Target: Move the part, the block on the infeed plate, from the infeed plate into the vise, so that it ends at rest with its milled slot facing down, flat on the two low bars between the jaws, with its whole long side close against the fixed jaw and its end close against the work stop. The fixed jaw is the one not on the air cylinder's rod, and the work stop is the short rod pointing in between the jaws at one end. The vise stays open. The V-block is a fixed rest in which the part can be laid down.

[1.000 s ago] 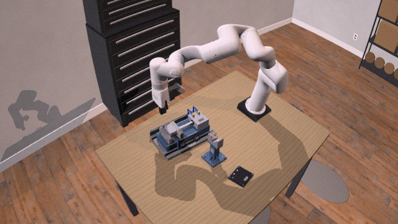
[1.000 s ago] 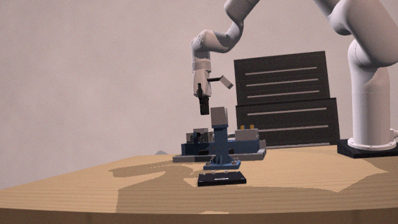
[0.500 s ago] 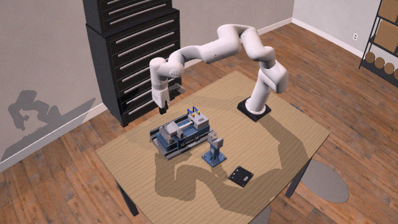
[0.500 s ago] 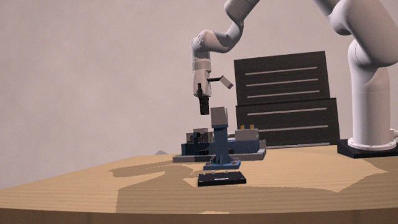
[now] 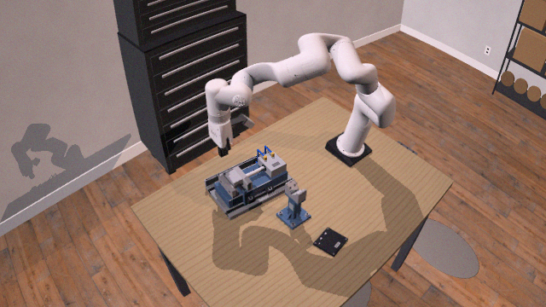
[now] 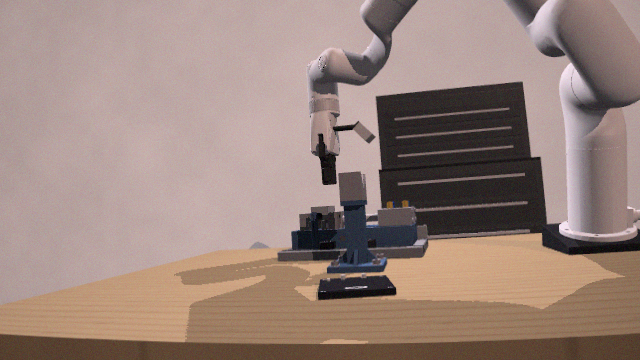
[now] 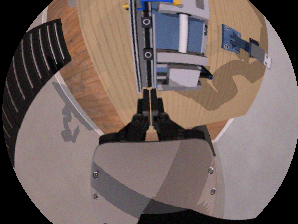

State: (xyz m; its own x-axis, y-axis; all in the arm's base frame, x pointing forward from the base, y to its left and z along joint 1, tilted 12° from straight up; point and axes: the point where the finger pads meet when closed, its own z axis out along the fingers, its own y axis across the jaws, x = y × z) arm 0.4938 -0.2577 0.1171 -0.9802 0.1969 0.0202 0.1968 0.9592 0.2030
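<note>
My gripper (image 5: 223, 152) is shut and empty. It hangs in the air above and behind the vise (image 5: 249, 183), at the end away from the air cylinder (image 5: 272, 162). In the exterior view the gripper (image 6: 328, 176) hangs well above the vise (image 6: 352, 235). In the wrist view the closed fingers point just short of the vise's near end (image 7: 169, 46). Grey blocks (image 5: 235, 179) sit in the vise; I cannot tell the part from the jaws. The black infeed plate (image 5: 330, 241) is bare. The blue V-block stand (image 5: 294, 202) carries a grey block-shaped head (image 6: 352, 186).
A tall black drawer cabinet (image 5: 183, 72) stands close behind the gripper, off the table's back edge. The arm's base (image 5: 349, 149) is at the table's far right. Shelves with boxes (image 5: 526, 55) stand far right.
</note>
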